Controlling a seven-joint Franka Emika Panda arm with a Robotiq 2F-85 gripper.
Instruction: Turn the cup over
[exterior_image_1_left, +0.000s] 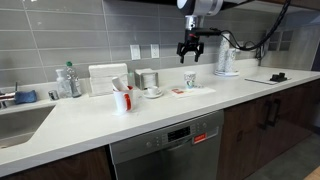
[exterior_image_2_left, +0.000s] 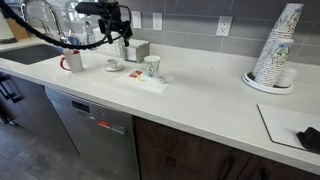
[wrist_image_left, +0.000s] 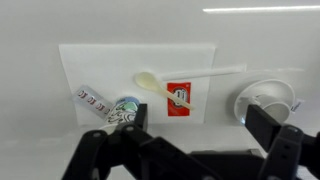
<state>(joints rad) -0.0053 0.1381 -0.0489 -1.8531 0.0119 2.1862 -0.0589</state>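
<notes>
The cup (exterior_image_1_left: 189, 79) is small, white and tapered, with a blue-green print. It stands on a white paper mat (exterior_image_1_left: 196, 91) on the counter and shows in both exterior views (exterior_image_2_left: 151, 66). My gripper (exterior_image_1_left: 190, 48) hangs open and empty well above the cup, also seen in an exterior view (exterior_image_2_left: 118, 28). In the wrist view the gripper (wrist_image_left: 198, 122) is open. The cup (wrist_image_left: 122, 108) sits below by the left finger, partly hidden by it. A plastic spoon (wrist_image_left: 175, 79) and a red packet (wrist_image_left: 178, 97) lie on the mat.
A small white cup on a saucer (wrist_image_left: 265, 98) and a white mug with a red handle (exterior_image_1_left: 121, 98) stand nearby. A metal canister (exterior_image_1_left: 148, 79) and a napkin box (exterior_image_1_left: 107, 78) stand by the wall. A tall cup stack (exterior_image_2_left: 277, 50) is farther off. A sink (exterior_image_1_left: 20, 120) lies at one end.
</notes>
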